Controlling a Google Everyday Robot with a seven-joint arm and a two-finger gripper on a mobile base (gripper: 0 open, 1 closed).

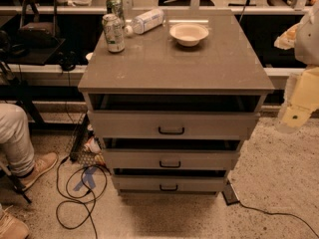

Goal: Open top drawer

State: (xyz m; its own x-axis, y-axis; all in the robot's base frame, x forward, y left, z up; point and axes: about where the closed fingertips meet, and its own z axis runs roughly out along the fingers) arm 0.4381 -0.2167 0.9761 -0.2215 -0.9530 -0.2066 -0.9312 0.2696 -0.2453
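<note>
The grey cabinet stands in the middle with three drawers stacked below its top. The top drawer has a flat grey front and a small black handle at its centre. It stands a little way out, with a dark gap between its front and the cabinet top. The two lower drawers also stand slightly out. My gripper is on the cream arm at the right edge, higher than the top drawer, to the right of the cabinet and apart from it, well away from the handle.
On the cabinet top stand two green cans, a plastic bottle on its side and a white bowl. A person's leg and shoe are at the left. Black cables lie on the floor at front left, one cable at front right.
</note>
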